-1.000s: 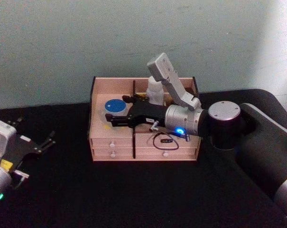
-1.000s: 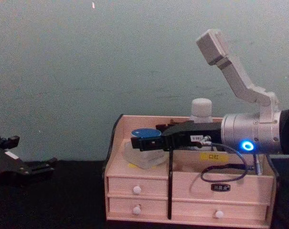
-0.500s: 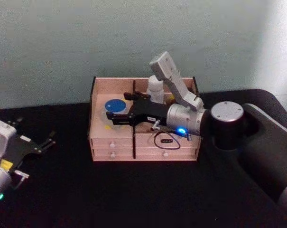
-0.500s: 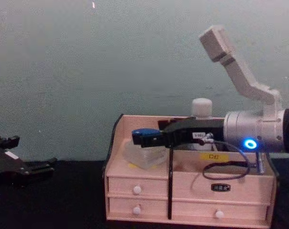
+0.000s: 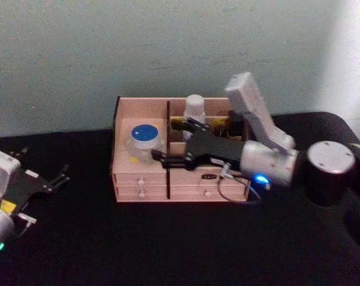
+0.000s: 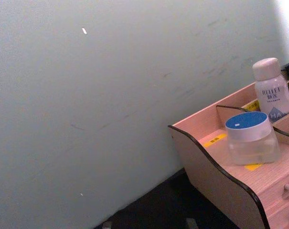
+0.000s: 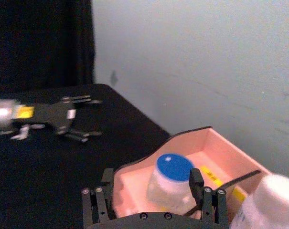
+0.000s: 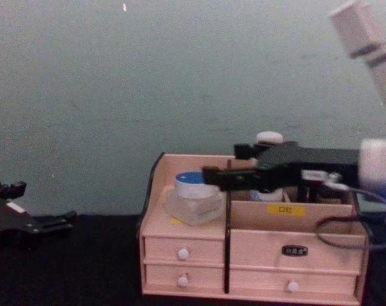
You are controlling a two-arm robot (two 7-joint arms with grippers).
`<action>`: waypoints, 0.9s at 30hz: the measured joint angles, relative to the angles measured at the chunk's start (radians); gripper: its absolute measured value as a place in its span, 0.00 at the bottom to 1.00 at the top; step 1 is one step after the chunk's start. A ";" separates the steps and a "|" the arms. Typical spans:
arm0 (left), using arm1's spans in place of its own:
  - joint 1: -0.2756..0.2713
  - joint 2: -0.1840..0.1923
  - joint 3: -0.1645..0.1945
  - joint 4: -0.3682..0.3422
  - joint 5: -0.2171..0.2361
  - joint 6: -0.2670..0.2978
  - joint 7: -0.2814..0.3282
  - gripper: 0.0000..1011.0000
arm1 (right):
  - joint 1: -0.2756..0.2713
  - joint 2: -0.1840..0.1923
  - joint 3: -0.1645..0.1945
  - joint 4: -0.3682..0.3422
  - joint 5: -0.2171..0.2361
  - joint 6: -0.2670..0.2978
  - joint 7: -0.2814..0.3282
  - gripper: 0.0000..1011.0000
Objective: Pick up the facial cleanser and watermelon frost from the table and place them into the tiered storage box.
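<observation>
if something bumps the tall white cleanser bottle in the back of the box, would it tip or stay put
The facial cleanser is tall and slim, so it looks top-heavy and apt to tip if knocked near its cap. It stands inside a rear compartment of the tiered storage box, whose walls would probably catch it. Its smooth round body would likely roll if it fell free.
</observation>
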 joint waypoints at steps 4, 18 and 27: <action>0.000 0.000 0.000 0.000 0.000 0.000 0.000 0.99 | -0.091 0.101 0.029 -0.115 0.045 -0.011 0.027 0.99; 0.000 0.000 0.000 0.000 0.000 0.000 0.000 0.99 | -0.339 0.286 0.194 -0.311 0.107 0.019 -0.171 0.99; 0.000 0.000 0.000 0.000 0.000 0.000 0.000 0.99 | -0.395 0.208 0.302 -0.303 -0.037 0.035 -0.556 0.99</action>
